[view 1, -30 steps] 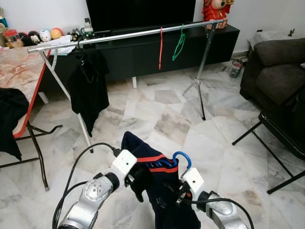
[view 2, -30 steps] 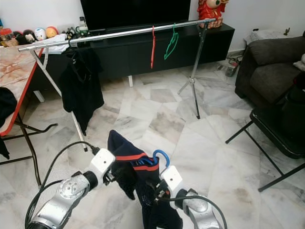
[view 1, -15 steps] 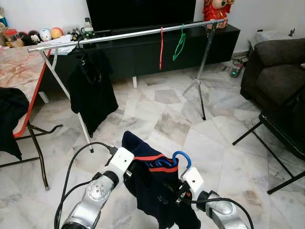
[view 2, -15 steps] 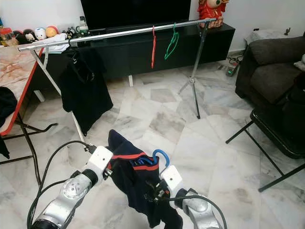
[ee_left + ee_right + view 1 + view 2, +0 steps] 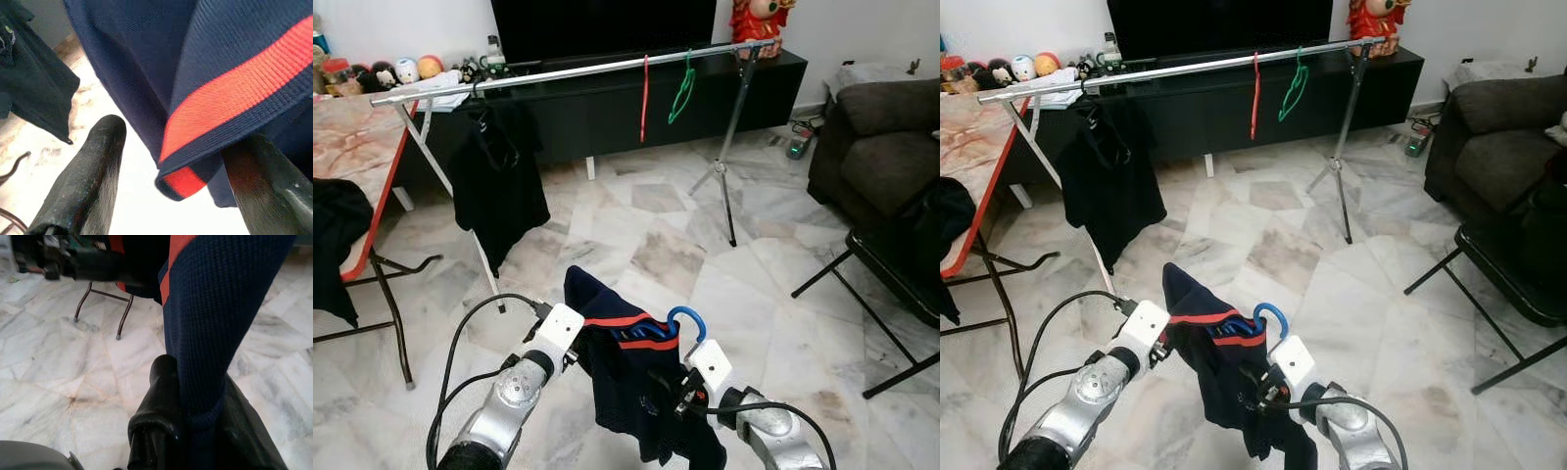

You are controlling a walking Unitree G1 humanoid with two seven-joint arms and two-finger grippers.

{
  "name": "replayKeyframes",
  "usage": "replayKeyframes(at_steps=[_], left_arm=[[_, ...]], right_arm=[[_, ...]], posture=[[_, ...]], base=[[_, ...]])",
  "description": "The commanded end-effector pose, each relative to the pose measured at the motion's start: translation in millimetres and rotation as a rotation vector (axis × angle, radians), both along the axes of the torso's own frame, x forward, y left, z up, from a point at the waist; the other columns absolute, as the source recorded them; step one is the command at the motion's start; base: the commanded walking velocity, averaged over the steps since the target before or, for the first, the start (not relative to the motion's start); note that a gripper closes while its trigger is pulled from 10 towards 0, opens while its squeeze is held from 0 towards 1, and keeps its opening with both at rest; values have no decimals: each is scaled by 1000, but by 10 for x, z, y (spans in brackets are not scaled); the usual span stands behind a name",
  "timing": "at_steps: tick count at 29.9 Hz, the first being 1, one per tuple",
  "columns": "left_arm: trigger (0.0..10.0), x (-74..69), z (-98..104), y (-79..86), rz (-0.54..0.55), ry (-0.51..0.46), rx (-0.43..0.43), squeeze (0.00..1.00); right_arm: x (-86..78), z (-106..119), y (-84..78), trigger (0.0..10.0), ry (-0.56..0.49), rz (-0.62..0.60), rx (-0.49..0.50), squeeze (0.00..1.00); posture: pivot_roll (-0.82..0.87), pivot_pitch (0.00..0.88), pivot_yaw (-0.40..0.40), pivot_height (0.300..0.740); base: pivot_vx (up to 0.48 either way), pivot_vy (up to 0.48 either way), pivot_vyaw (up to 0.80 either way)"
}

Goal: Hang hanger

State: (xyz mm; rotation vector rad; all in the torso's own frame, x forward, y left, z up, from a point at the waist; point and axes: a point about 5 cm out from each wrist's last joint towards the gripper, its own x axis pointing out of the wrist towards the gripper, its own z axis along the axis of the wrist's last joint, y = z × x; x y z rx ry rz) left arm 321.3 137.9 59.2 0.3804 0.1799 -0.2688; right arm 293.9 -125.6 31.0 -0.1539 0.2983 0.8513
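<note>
Since 1 s ago left gripper (image 5: 166, 166) let go of navy shirt (image 5: 631, 392) & sits fingers apart beside its red-striped collar, right gripper (image 5: 195, 421) clamped on shirt w/ blue hanger (image 5: 687, 321), held low, well short of rail (image 5: 578, 70).

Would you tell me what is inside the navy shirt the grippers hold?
A blue hanger: its hook rises from the navy shirt's collar. The hanger's arms are covered by fabric.
</note>
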Motion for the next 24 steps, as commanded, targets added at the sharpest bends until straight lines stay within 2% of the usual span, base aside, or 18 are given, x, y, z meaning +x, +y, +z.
replayKeyframes(at_steps=[1, 3, 4, 5, 6, 18, 24], left_arm=[[10000, 15, -2, 26, 32, -9, -21, 0], [10000, 22, -4, 21, 38, -7, -36, 0], [1647, 25, -8, 10, 35, -7, -41, 0], [1647, 26, -9, 5, 32, -7, -41, 0], [0, 23, -10, 0, 31, -8, -43, 0], [0, 35, -5, 4, 47, -18, -93, 0], [0, 25, -2, -34, 19, -18, -106, 0]], right_arm=[[13, 61, 54, 0, -28, 17, 30, 0], [10, 59, 52, 0, -27, 18, 29, 0], [8, 57, 49, 0, -26, 19, 28, 0], [8, 56, 48, 0, -25, 19, 28, 0], [6, 54, 46, 0, -24, 19, 27, 0], [-7, 33, 28, 0, -23, 21, 0, 0], [-17, 16, 18, 0, -21, 24, -21, 0]], posture=[[-45, 105, 31, 740], [-45, 105, 31, 740], [-45, 105, 31, 740], [-45, 105, 31, 740], [-47, 106, 30, 740], [-43, 104, 29, 740], [-43, 104, 29, 740]], base=[[0, 0, 0], [0, 0, 0], [0, 0, 0], [0, 0, 0], [0, 0, 0], [0, 0, 0], [0, 0, 0]])
